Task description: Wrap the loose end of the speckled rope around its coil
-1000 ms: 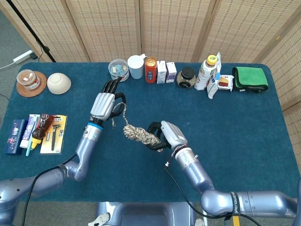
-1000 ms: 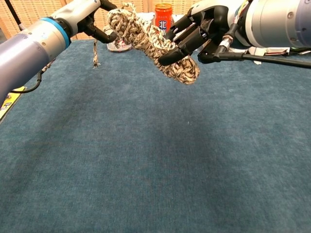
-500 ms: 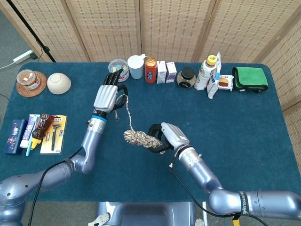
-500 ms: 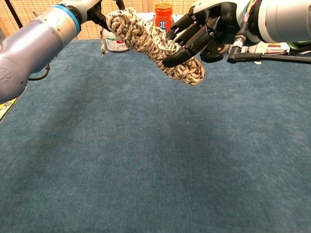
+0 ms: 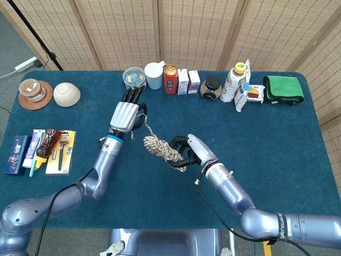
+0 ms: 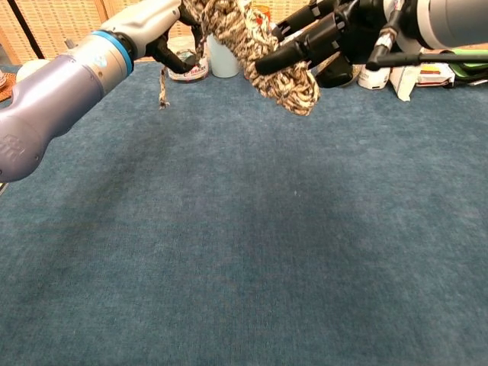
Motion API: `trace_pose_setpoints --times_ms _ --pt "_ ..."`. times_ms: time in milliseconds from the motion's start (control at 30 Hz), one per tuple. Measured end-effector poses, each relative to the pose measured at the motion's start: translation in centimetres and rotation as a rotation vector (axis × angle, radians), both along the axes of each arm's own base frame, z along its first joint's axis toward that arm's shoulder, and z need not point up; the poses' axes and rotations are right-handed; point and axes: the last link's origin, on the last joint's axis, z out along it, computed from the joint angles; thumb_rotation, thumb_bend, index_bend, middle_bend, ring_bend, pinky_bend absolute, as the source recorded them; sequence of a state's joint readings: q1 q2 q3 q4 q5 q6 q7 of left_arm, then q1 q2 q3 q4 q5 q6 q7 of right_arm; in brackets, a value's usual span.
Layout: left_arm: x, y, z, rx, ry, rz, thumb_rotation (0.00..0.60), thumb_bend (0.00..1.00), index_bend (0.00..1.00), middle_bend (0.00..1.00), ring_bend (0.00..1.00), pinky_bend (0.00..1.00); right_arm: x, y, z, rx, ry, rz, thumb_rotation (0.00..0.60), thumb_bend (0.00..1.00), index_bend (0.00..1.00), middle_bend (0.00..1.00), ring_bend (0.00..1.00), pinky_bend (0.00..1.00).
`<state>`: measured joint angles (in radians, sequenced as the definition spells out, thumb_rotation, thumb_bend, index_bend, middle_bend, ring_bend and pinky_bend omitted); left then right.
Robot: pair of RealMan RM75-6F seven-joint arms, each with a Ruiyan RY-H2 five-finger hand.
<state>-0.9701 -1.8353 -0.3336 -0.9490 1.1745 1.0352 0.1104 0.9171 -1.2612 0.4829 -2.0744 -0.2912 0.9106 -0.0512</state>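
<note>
The speckled rope coil [image 5: 164,150] hangs above the blue table, held by my right hand [image 5: 193,151], whose dark fingers wrap its right end. In the chest view the coil [image 6: 268,55] sits high, under my right hand [image 6: 328,34]. The loose end [image 5: 146,128] runs up and left from the coil to my left hand [image 5: 126,114], which pinches it against the thumb. Its frayed tip [image 6: 163,90] dangles below my left hand [image 6: 164,34] in the chest view.
Along the table's far edge stand a tub [image 5: 134,78], a white cup [image 5: 154,75], an orange can [image 5: 170,79], small cartons [image 5: 188,81], a jar [image 5: 212,88], a bottle [image 5: 235,81] and a green cloth [image 5: 283,88]. A bowl [image 5: 66,94] and packaged items [image 5: 42,149] lie left.
My left hand has shifted right and nearer the coil, carrying the loose end with it. My right hand has raised the coil and moved it slightly right.
</note>
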Motion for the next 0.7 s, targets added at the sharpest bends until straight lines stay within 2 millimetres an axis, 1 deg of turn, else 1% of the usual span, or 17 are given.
trace_pose_setpoints --times_ms 333,500,700 --pt "-1.1 -2.5 -1.3 -0.026 0.091 -0.117 0.600 0.46 0.63 0.00 0.00 0.00 0.0 -2.2 0.3 -0.050 -0.047 -0.192 0.600 0.54 0.69 0.68 0.61 0.91" --pt "-1.5 -3.5 -1.3 -0.053 0.103 -0.155 0.600 0.46 0.63 0.00 0.00 0.00 -0.1 -3.7 0.2 -0.115 -0.014 -0.250 0.600 0.54 0.69 0.68 0.62 0.92" --pt "-1.7 -4.6 -0.9 -0.078 0.114 -0.193 0.600 0.46 0.63 0.00 0.00 0.00 -0.3 -4.7 -0.5 -0.163 0.046 -0.282 0.600 0.54 0.69 0.68 0.62 0.92"
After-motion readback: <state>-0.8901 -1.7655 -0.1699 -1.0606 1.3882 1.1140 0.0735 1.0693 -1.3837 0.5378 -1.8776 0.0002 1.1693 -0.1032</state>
